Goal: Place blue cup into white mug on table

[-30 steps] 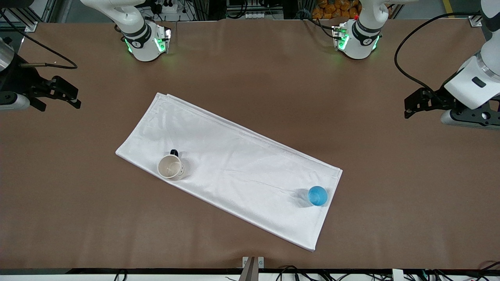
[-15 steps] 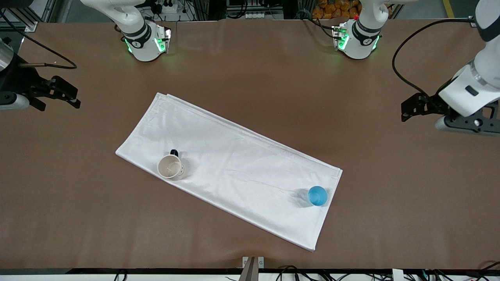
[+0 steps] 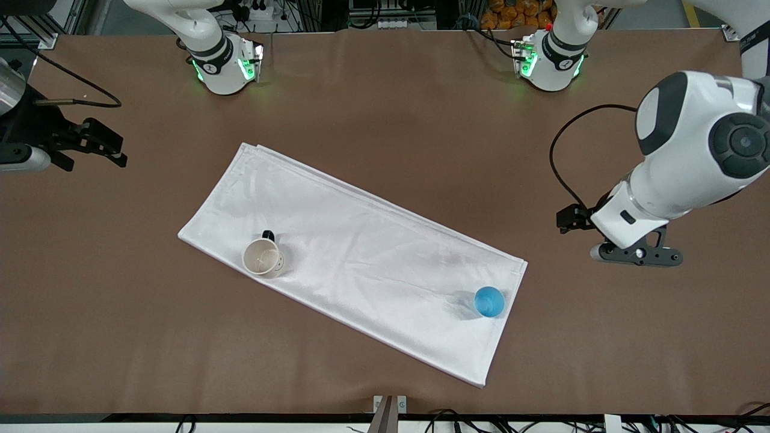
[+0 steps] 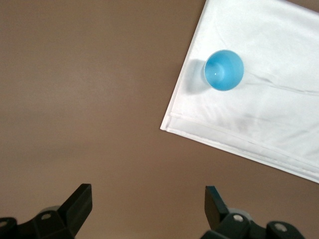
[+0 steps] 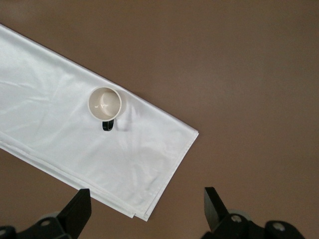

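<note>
The blue cup (image 3: pixel 488 301) stands upright on a white cloth, near the cloth's corner at the left arm's end. It also shows in the left wrist view (image 4: pixel 224 69). The white mug (image 3: pixel 263 257) stands upright and empty on the cloth's other end, its dark handle turned toward the robots; it shows in the right wrist view (image 5: pixel 105 103) too. My left gripper (image 3: pixel 571 218) (image 4: pixel 148 199) is open and empty, up over the bare brown table (image 3: pixel 385 90) beside the cloth's end. My right gripper (image 3: pixel 111 147) (image 5: pixel 147 204) is open and empty, waiting over the table's edge at the right arm's end.
The folded white cloth (image 3: pixel 361 258) lies slantwise across the middle of the table. Both arm bases (image 3: pixel 225 66) stand along the table's robot side. A black cable (image 3: pixel 565 156) loops from the left arm above the table.
My left arm has swung in from the table's end toward the blue cup and the front camera. The right gripper, cup and mug have stayed put.
</note>
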Motion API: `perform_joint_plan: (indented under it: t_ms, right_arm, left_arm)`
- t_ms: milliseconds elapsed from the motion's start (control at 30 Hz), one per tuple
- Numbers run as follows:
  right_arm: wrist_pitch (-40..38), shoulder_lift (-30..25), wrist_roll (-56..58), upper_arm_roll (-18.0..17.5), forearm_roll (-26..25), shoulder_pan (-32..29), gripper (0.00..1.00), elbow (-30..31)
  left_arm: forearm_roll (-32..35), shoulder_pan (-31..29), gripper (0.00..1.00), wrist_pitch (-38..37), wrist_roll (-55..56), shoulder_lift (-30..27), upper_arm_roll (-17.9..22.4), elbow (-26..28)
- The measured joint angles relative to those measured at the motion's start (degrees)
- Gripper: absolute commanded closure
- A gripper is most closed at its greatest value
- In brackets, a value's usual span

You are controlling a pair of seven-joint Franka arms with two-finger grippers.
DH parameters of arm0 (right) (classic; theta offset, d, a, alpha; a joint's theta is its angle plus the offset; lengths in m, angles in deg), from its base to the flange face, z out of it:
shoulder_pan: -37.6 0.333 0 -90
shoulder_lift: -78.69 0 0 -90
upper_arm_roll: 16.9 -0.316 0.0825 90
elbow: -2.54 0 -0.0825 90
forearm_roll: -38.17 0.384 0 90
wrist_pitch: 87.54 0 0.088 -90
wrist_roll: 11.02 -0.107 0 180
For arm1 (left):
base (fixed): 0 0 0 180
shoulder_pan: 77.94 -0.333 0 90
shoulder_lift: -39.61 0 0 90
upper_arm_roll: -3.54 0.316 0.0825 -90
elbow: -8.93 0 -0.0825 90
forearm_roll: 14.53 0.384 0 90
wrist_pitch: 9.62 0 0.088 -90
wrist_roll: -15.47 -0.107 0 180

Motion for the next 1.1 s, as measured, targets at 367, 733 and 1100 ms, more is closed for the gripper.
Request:
perform_joint_plan:
  t_ms: [367,733,1100]
  right_arm:
    - [0.0,0.2,0.0,-0.3,0.8,1.9,0.00,2.8]
    - [1.9,0.3,0.0,-1.2,3.3,2.3,0.00,7.2]
    - [13.1,0.5,-5.2,-7.5,3.4,1.1,0.00,15.3]
  left_arm:
    - [2.2,0.7,0.00,3.5,0.0,4.7,0.1,0.2]
    - [-0.1,0.8,0.00,16.9,4.3,13.6,-0.1,0.3]
    - [-2.9,3.5,0.00,30.3,12.1,20.0,-0.5,0.3]
